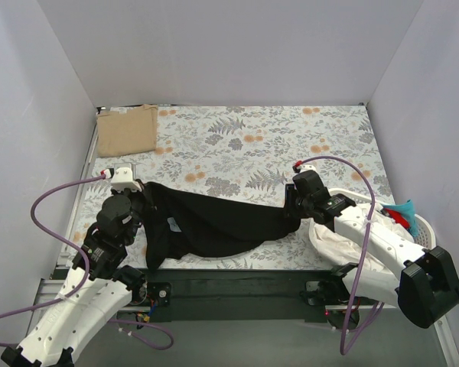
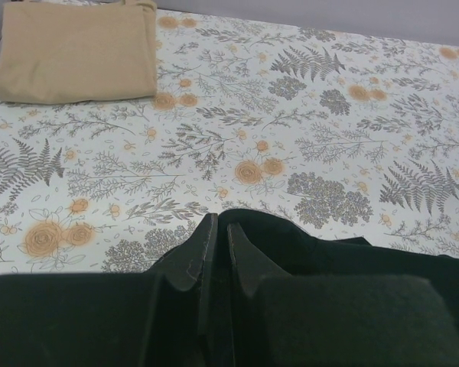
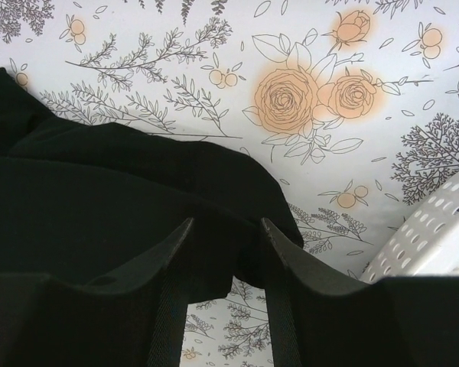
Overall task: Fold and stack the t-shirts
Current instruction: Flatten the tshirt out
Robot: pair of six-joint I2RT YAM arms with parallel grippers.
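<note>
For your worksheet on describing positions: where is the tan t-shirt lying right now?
The tan t-shirt lies folded at the far left corner of the floral cloth in the top view, beyond the left arm and apart from the black t-shirt.

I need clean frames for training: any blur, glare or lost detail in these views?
Top external: even light, sharp, no glare, but the black t-shirt shows few folds. Left wrist: floral cloth crisp, near fingers soft and dark. Right wrist: fingers slightly blurred against black fabric.

Plain grey walls (image 1: 229, 46), floral cloth (image 1: 245, 145) over the table
</note>
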